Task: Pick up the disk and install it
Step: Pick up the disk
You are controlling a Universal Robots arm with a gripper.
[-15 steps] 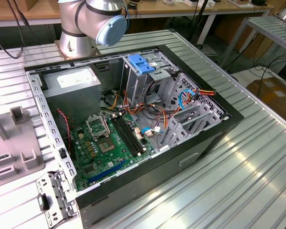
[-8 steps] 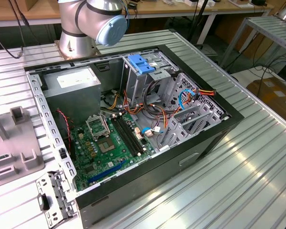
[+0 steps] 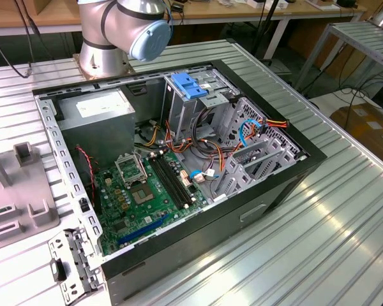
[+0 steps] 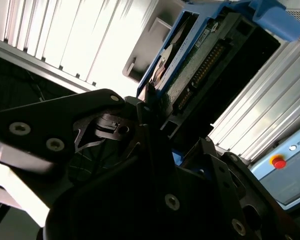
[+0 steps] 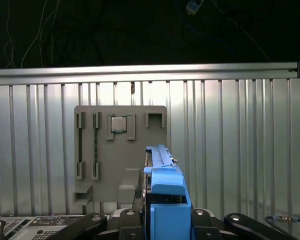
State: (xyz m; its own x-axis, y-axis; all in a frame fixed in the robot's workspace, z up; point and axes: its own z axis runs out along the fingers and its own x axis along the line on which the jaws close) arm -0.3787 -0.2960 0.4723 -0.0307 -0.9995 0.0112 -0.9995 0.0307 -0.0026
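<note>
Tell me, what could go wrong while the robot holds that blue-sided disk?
Two things might. The tool grips the disk near one end, above the grey tray, so it could slip and fall. Also, the computer case is crowded with loose wires, so the disk could snag on them or bump its bare pins.

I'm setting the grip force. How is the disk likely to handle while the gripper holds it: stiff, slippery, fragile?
Probably stiff: the disk looks like a flat metal slab and shows no sag. Its exposed connector pins look fragile, so keep pressure off that edge. The blue plastic rails may be somewhat slippery.
</note>
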